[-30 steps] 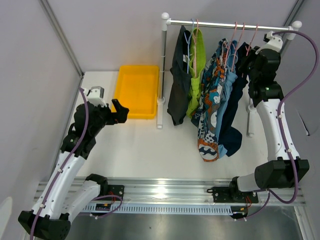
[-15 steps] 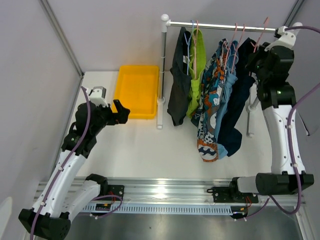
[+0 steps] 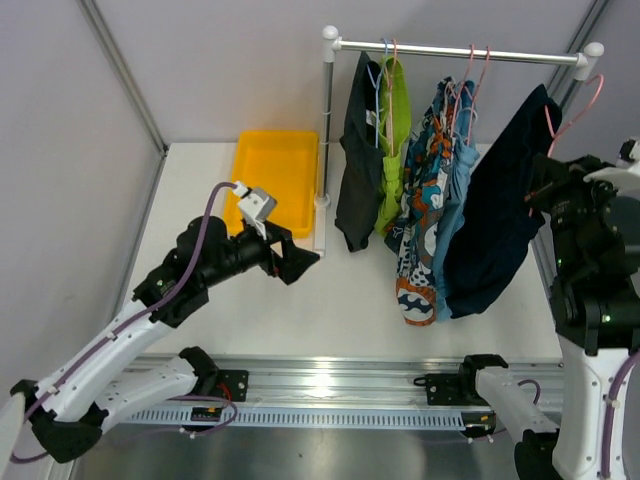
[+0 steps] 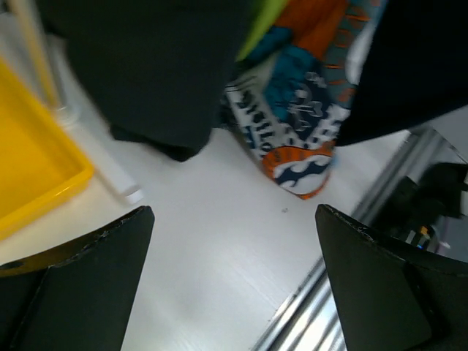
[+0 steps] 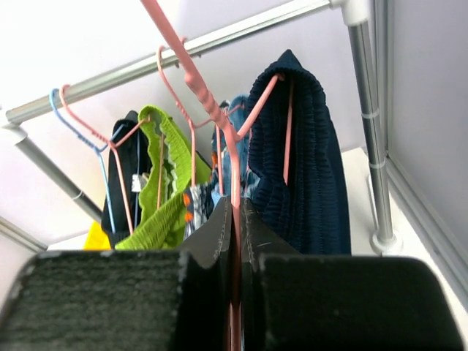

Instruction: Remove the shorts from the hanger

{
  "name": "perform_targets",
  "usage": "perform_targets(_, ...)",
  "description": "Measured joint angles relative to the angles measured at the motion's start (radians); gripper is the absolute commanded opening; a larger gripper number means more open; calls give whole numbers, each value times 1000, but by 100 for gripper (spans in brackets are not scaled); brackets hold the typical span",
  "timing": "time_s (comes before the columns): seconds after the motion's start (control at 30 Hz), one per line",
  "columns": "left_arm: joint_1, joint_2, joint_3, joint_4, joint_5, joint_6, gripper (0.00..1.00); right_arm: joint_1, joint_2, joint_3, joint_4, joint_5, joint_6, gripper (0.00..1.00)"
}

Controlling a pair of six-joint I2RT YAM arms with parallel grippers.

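My right gripper (image 3: 545, 190) (image 5: 235, 212) is shut on the wire of a pink hanger (image 5: 197, 88) that carries the navy shorts (image 3: 500, 210) (image 5: 307, 168). This hanger hangs off the rail (image 3: 460, 50), to the right of it and nearer to me. On the rail hang the charcoal-black shorts (image 3: 355, 170), lime green shorts (image 3: 392, 150), patterned shorts (image 3: 420, 220) and light blue shorts (image 3: 455, 190). My left gripper (image 3: 300, 262) (image 4: 234, 270) is open and empty, high over the table, left of the rack and facing the hanging shorts.
A yellow tray (image 3: 270, 180) (image 4: 36, 168) lies at the back left beside the rack's left post (image 3: 327, 130). The rack's right post (image 5: 369, 124) stands close to the right wall. A metal rail (image 3: 330, 385) runs along the table's near edge.
The right arm lifted the pink hanger with the navy shorts off the rail and drew it right and nearer. The left arm swung from beside the tray towards the rack.
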Motion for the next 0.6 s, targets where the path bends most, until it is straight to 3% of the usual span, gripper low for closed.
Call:
perform_targets(0.3, -473, 111, 44, 104, -86, 25, 99, 1, -76, -143, -53, -60, 82, 0)
perform_targets(0.43, -631, 254, 97, 157, -150, 46, 99, 4, -61, -165, -76, -86, 114, 0)
perform_targets(0.6, -770, 498, 277, 206, -250, 93, 99, 8, -56, -164, -90, -91, 153, 0)
